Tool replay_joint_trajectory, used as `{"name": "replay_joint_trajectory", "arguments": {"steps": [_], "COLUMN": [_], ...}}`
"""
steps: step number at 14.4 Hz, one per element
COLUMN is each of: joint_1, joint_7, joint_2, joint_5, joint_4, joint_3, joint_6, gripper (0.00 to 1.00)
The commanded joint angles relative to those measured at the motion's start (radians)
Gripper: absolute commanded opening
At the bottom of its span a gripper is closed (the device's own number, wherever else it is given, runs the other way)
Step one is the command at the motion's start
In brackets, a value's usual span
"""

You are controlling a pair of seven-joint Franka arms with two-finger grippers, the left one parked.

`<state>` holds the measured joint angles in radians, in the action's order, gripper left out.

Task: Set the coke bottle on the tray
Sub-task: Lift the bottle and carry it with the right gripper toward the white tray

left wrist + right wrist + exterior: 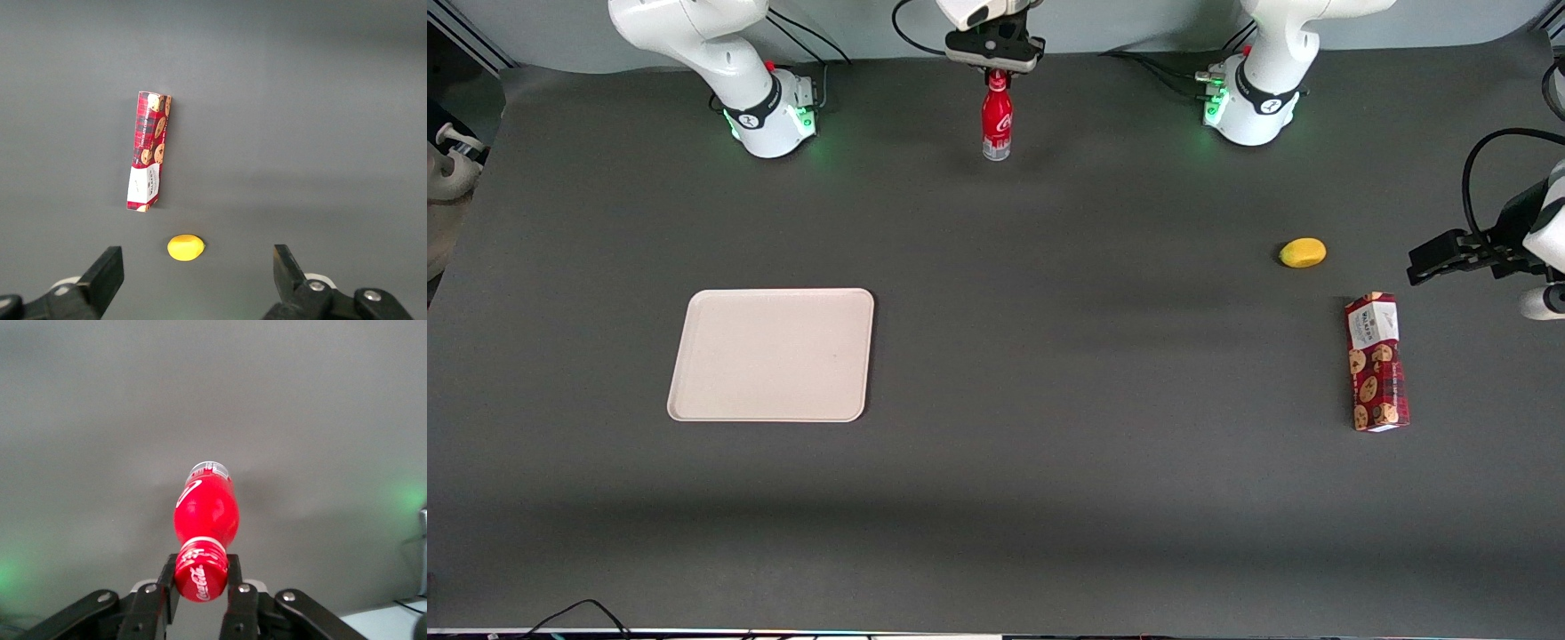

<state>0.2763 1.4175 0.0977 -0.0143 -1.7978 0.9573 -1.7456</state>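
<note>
Dark grey desk (996, 498) carries the cream-pink tray (772, 354) at lower left of the front view — bare. At upper centre, the gripper (996, 69) has its jaws clamped on the coke bottle's (996, 123) cap. Grasp looks made; next — carry to the tray.

Glossy red plastic coke bottle (205, 521) clamped at its ribbed cap between the matt black fingers of the gripper (200, 581), above a matt grey table (1049, 498); nearer the camera, a smooth satin cream tray (772, 354).
</note>
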Motion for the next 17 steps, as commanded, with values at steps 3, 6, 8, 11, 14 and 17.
{"name": "replay_joint_trajectory", "arguments": {"steps": [3,6,8,11,14,17], "joint_1": [0.001,0.001,0.001,-0.009,-0.009,-0.009], "joint_7": [-0.239,-0.424,-0.57,-0.802,-1.03,-1.27], "joint_2": [0.011,0.01,0.008,-0.03,-0.056,-0.125], "joint_5": [-0.015,-0.009,-0.009,-0.009,-0.009,-0.009], "joint_4": [0.306,0.431,0.466,0.457,0.442,0.332], "joint_3": [-0.133,-0.247,-0.325,-0.452,-0.602,-0.762], "joint_6": [0.315,0.437,0.509,0.531,0.584,0.578], "gripper": [0.06,0.06,0.06,0.05,0.05,0.06]}}
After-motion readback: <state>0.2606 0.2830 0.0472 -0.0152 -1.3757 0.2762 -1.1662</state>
